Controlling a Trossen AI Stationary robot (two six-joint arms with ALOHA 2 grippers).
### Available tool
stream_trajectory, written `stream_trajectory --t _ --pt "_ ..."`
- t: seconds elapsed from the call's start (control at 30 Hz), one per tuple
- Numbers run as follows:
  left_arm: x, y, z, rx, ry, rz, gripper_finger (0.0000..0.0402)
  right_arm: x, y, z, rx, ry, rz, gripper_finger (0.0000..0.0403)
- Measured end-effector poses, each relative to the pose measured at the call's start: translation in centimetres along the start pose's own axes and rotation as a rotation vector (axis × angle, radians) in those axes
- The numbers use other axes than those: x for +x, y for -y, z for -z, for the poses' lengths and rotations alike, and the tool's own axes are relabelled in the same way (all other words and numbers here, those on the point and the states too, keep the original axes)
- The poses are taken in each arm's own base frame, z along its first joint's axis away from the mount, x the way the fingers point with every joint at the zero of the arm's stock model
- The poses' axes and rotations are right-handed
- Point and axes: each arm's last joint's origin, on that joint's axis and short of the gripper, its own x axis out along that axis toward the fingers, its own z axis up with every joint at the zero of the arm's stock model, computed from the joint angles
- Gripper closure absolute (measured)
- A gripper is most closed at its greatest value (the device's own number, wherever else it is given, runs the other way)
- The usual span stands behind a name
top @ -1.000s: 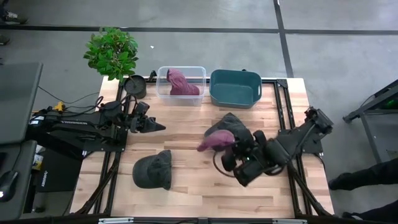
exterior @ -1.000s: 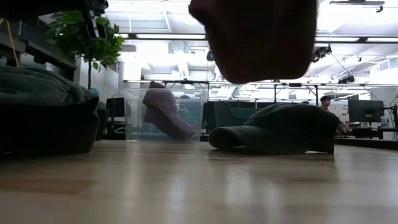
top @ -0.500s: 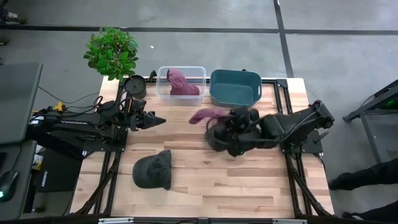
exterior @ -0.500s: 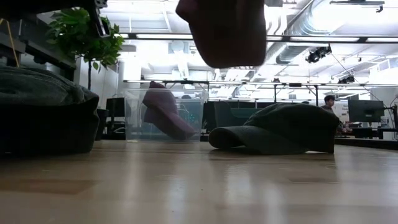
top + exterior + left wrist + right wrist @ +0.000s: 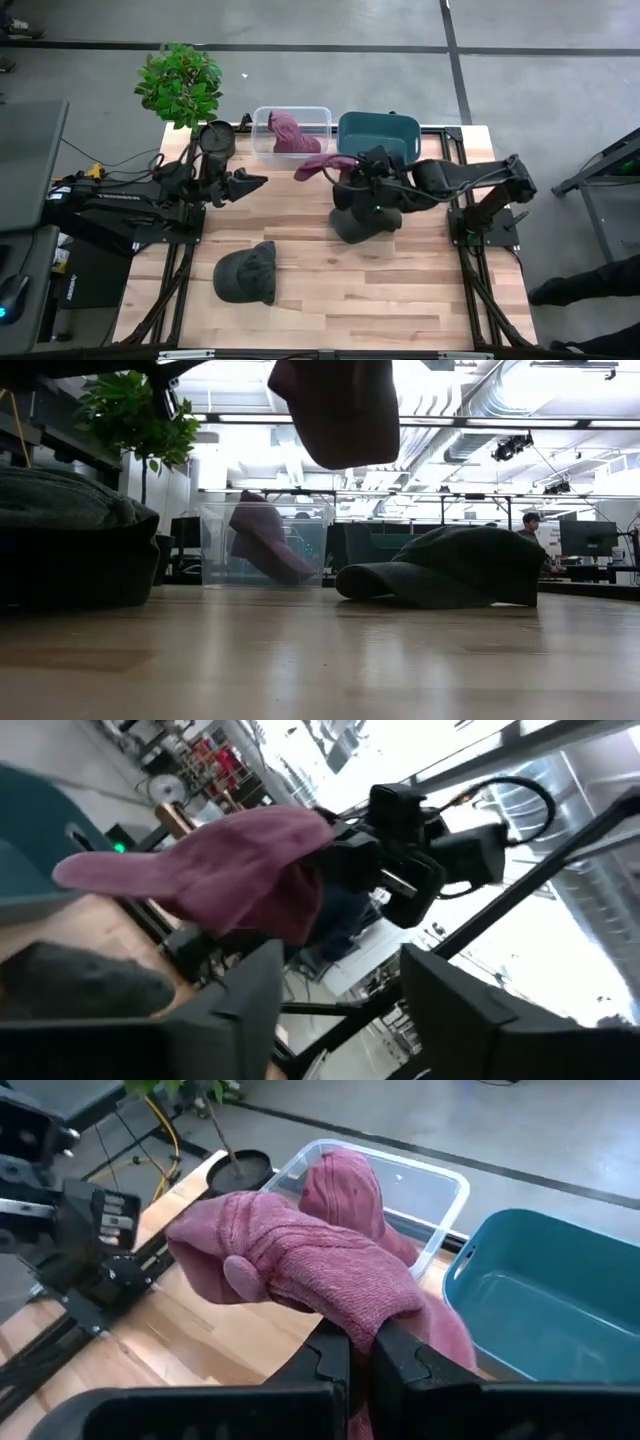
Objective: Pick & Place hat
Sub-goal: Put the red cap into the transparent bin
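A: Bin (image 5: 292, 130) position first: the clear bin, already holding one pink hat (image 5: 290, 134), lies just beyond the carried hat (image 5: 325, 167), toward the table's far edge. We read the right gripper (image 5: 352, 176) as clenched on that hat, its free end pointing toward the left gripper.

B: Agreed. The right arm is no nearer the bin than the left. The left gripper (image 5: 254, 181) waits well to the bin's near-left, fingers parted, empty.

A: Beside the bin stands the teal tub (image 5: 378, 141); we judge the bin's near rim the edge to clear.
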Motion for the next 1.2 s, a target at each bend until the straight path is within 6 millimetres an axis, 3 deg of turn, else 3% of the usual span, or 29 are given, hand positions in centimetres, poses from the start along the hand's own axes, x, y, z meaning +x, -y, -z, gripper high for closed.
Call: stream_trajectory --t 0.13,0.23,0.5,0.77,0.97,1.2 --pt "0.7 0.9 -0.7 0.104 -0.009 -0.011 0.0156 0.7 0.2 -0.6 -0.011 -0.017 -0.018 0.0398" --pt "1.6 1.4 -1.1 0.207 -0.051 -0.073 0.014 1.0 0.3 -1.0 -0.021 -0.008 -0.022 0.0398" --pt "4.9 3.3 -2.8 0.574 -0.174 -0.257 0.0138 1.8 0.6 -1.7 -0.039 -0.03 -0.04 0.0398" --pt "9.1 5.4 -4.5 0.855 -0.252 -0.314 0.0137 2.3 0.8 -2.0 -0.043 -0.058 -0.059 0.0398" --pt "12.5 5.2 -4.4 1.058 -0.381 -0.378 0.0137 2.3 0.8 -2.0 -0.045 -0.062 -0.067 0.0398" --pt "15.4 4.6 -3.9 1.162 -0.426 -0.438 0.0137 2.3 0.8 -2.0 -0.045 -0.064 -0.069 0.0398"
